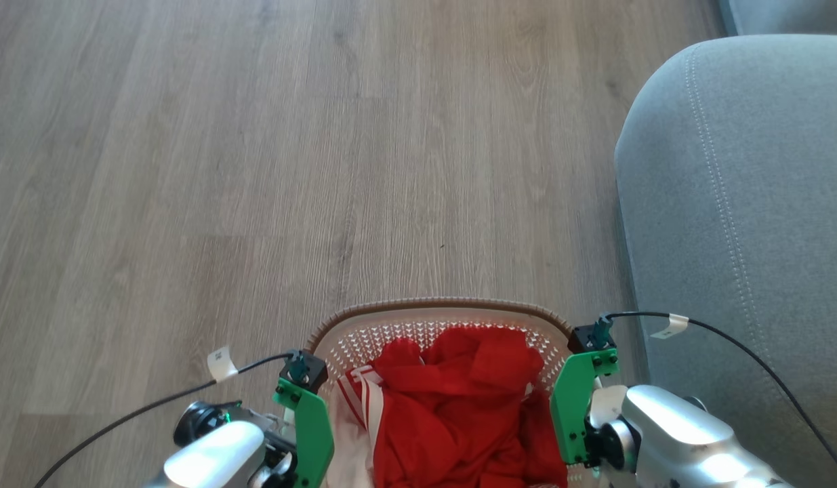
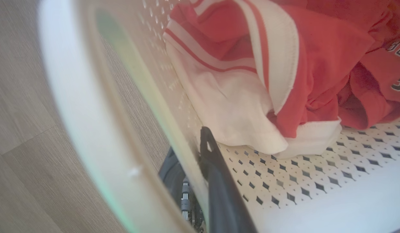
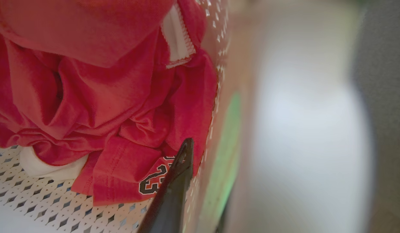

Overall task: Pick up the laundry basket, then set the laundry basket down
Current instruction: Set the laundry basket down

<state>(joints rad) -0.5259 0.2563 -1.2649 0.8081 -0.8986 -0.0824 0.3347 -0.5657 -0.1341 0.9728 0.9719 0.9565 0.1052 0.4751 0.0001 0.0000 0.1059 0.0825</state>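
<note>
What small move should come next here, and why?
Probably a short, level lowering of both arms together. The left gripper and right gripper each straddle a side wall of the laundry basket, one finger inside, one outside, seemingly clamped. Loose red clothing lies inside, so uneven lowering could tip it toward the grey sofa arm.

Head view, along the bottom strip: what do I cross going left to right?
Wood floor → left gripper at the basket's left side → laundry basket holding red clothes → right gripper at its right side → grey sofa.
</note>
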